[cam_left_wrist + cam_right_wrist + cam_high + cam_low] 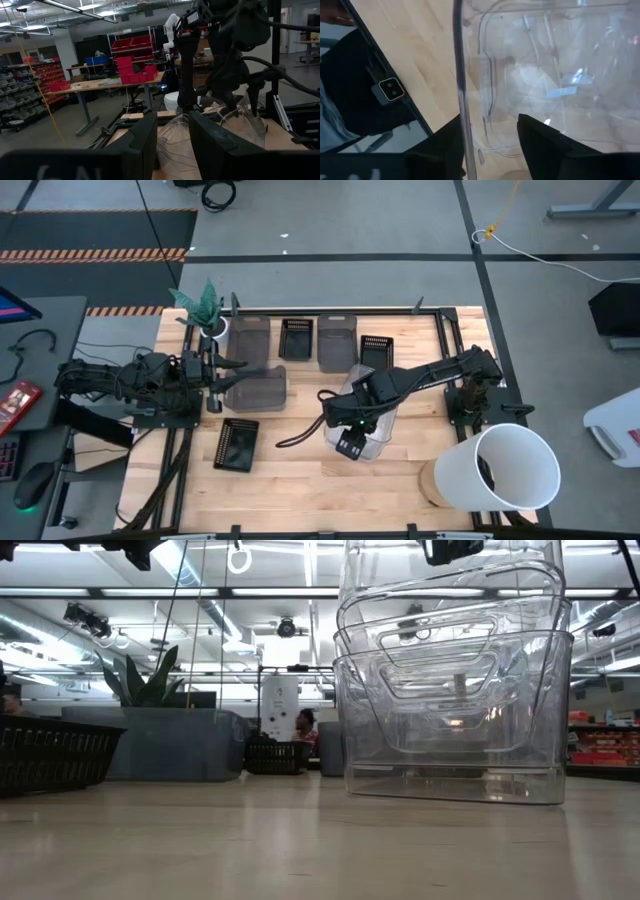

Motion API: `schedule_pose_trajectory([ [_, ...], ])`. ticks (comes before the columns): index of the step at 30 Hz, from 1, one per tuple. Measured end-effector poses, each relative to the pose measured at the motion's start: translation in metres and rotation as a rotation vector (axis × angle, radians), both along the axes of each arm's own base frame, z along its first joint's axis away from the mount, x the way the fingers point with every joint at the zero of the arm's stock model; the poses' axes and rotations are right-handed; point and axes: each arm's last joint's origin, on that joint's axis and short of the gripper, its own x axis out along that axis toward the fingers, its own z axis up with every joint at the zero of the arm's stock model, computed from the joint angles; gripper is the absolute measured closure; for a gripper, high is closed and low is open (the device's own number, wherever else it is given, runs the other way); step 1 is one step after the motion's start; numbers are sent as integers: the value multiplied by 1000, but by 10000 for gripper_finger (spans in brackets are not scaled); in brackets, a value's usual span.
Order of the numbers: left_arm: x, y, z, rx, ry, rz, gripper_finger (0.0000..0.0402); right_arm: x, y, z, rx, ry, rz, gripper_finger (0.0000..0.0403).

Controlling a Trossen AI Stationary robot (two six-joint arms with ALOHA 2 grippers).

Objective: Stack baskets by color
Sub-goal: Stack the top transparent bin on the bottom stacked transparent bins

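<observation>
While the right gripper (487, 137) straddles the wall of the clear baskets (455, 690), nested near the bench's (300, 480) front middle, its fingers stand apart with the rim between them, not yet pinching. Close squarely on that wall (thin plastic flexes) and lift straight. The left gripper (172, 137) waits, fingers parted and empty, over a smoky grey basket (255, 390).

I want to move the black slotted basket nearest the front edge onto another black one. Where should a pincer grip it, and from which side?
Grip the black basket by one of its long side walls, coming straight down from above. It sits upright and open-topped with bare table around it, so one finger can drop inside and one outside the thin rim.
</observation>
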Motion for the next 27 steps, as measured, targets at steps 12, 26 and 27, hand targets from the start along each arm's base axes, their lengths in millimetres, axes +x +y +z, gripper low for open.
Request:
schedule_pose_trajectory([
  [12, 0, 0, 0, 0, 0, 0, 283, 2, 0, 0, 20, -13, 5, 334],
  [26, -3, -1, 14, -174, -156, -66, 283, -5, 0, 23, 35, -11, -34, 392],
  [27, -3, -1, 14, -228, -164, -84, 283, -5, 0, 25, 39, -15, -37, 392],
])
